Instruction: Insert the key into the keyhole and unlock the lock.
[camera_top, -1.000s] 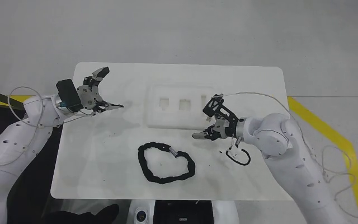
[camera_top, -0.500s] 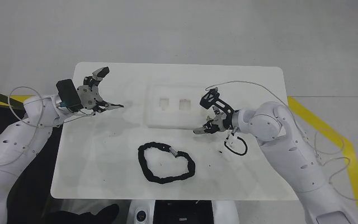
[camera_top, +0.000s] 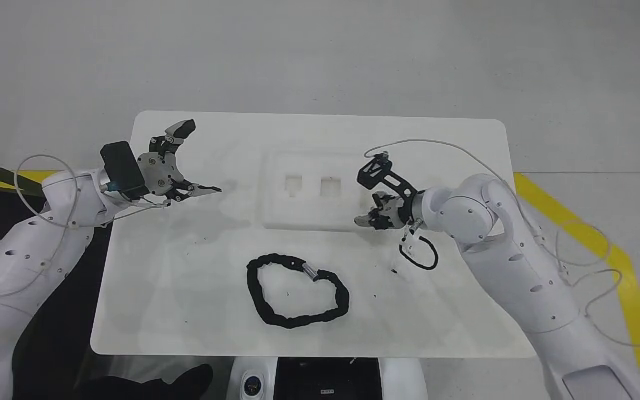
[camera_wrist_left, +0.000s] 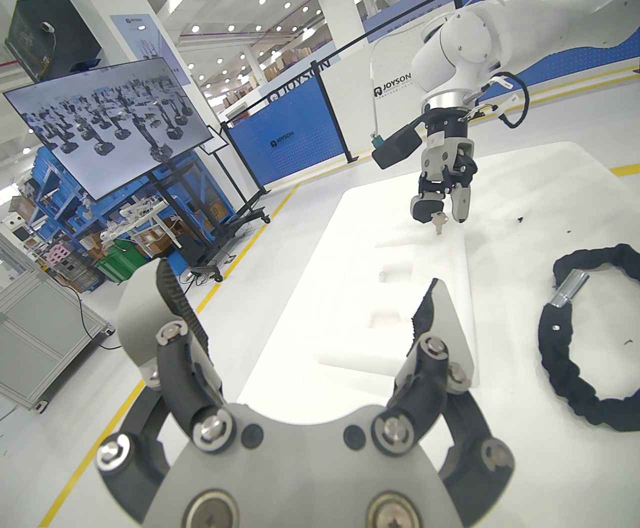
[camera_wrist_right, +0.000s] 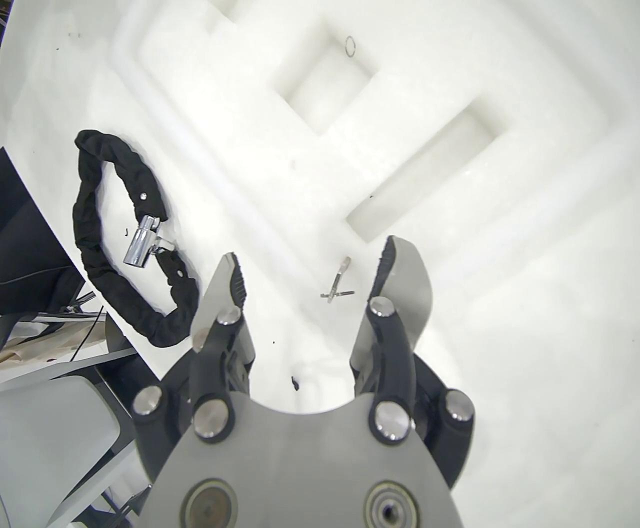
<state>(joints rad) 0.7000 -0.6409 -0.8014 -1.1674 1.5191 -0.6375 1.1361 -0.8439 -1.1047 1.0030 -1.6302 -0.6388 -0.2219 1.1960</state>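
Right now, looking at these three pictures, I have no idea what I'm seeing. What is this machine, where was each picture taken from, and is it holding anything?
It is a two-armed robot working at a white table. One picture looks down from above its arms. The other two come from a camera on each wrist, so each shows that arm's own pincer up close. On the table lie a white foam tray with rectangular pockets and a black fabric-covered chain lock with a silver cylinder. A small metal key lies on the tray. The right pincer is open well above it, not gripping it. The left pincer is open and empty, near the table's left edge.
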